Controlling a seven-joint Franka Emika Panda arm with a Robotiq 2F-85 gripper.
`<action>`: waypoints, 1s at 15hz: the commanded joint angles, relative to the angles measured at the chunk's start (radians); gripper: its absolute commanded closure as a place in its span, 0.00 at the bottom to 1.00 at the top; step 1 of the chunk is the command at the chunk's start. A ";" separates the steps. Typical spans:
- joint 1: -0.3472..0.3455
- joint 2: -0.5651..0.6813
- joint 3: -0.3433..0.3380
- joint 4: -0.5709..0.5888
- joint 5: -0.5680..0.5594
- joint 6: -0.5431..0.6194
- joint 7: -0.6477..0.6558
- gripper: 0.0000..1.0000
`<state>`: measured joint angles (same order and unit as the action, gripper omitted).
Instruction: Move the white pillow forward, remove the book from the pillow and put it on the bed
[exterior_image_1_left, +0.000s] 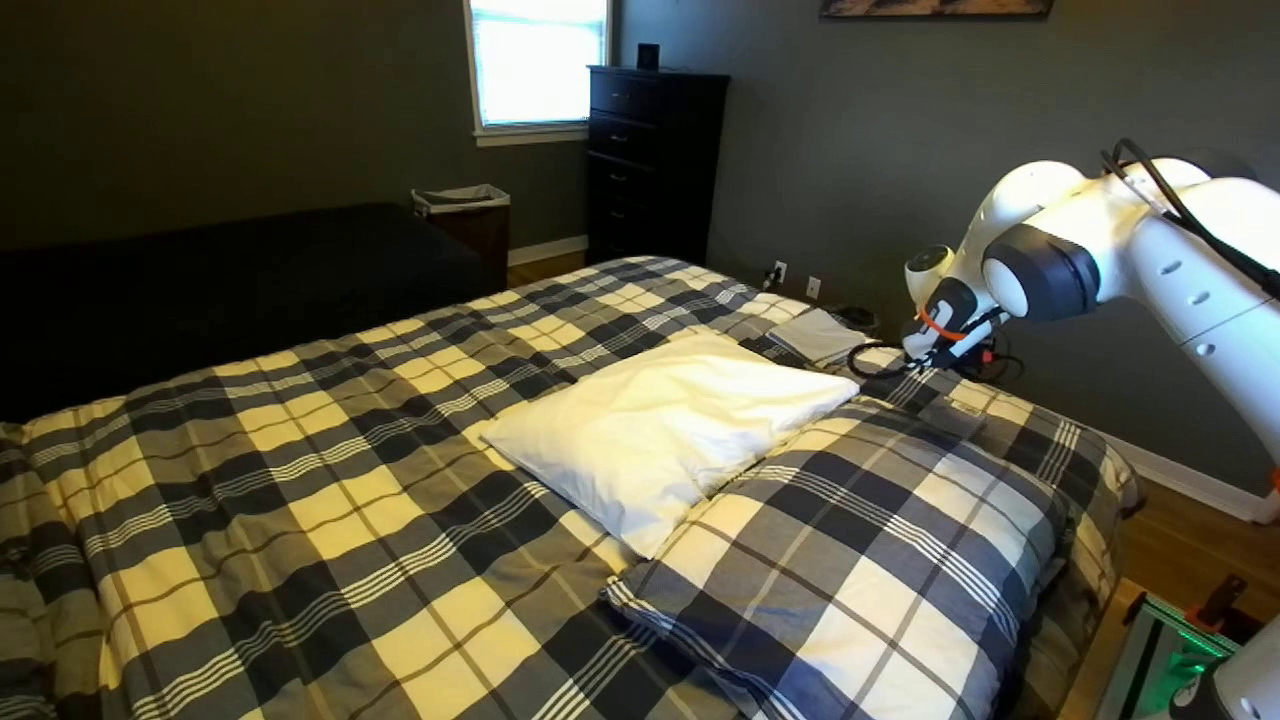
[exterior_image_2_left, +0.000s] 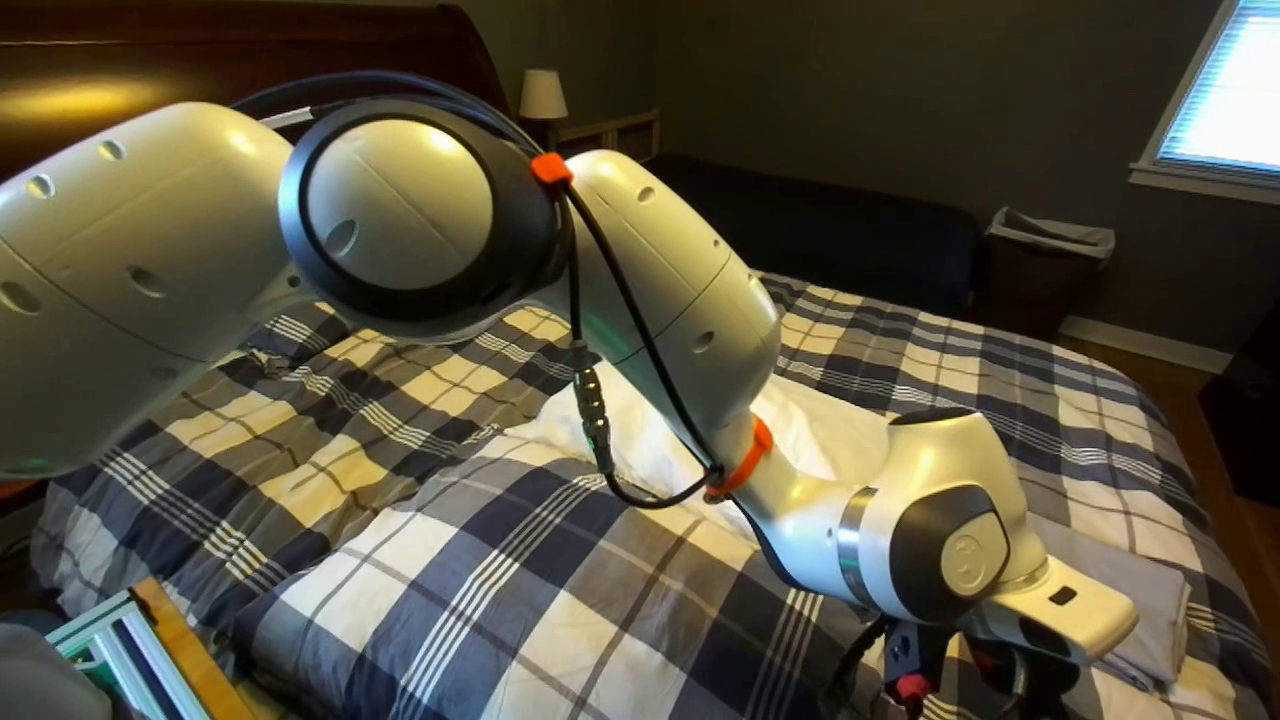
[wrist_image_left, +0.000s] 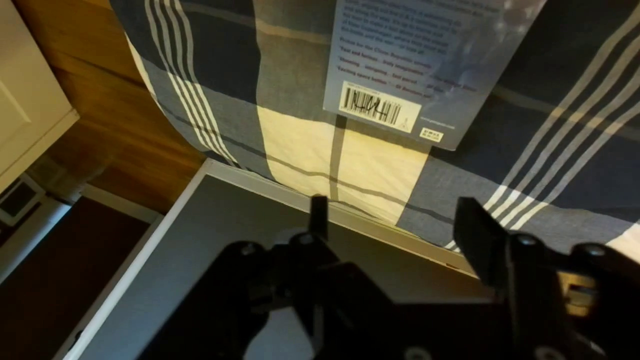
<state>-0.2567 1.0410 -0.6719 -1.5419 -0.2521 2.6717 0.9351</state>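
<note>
While the large, plump, plain white rectangular pillow (exterior_image_1_left: 660, 430) lies on the wide yellow, navy and white plaid-covered bed (exterior_image_1_left: 300, 500), just beside the navy-and-white plaid pillow (exterior_image_1_left: 870, 560), the black gripper (wrist_image_left: 392, 217) is in released condition, with its jaws standing well apart. Near it, as the wrist view shows, the blue-grey, rectangular book (wrist_image_left: 400, 75) lies also on the bed, its printed back side upward.

Reaches in with the white arm (exterior_image_1_left: 1108, 238) bent high at the elbow (exterior_image_2_left: 400, 205), sloping down through the forearm (exterior_image_2_left: 700, 272) to a wrist (exterior_image_2_left: 930, 550) held low near the robot-side edge of the bed (exterior_image_1_left: 330, 500). Carries the gripper (wrist_image_left: 392, 205) beneath the wrist, with black fingers (wrist_image_left: 319, 215) parted wide and slightly blurred in the wrist view.
</note>
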 joint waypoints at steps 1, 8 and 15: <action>0.028 -0.085 -0.015 -0.048 0.038 -0.072 -0.073 0.02; 0.049 -0.394 0.035 -0.153 0.064 -0.358 -0.249 0.00; 0.039 -0.629 0.151 -0.278 0.053 -0.578 -0.294 0.00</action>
<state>-0.2104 0.5224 -0.5714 -1.7185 -0.2016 2.1298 0.6597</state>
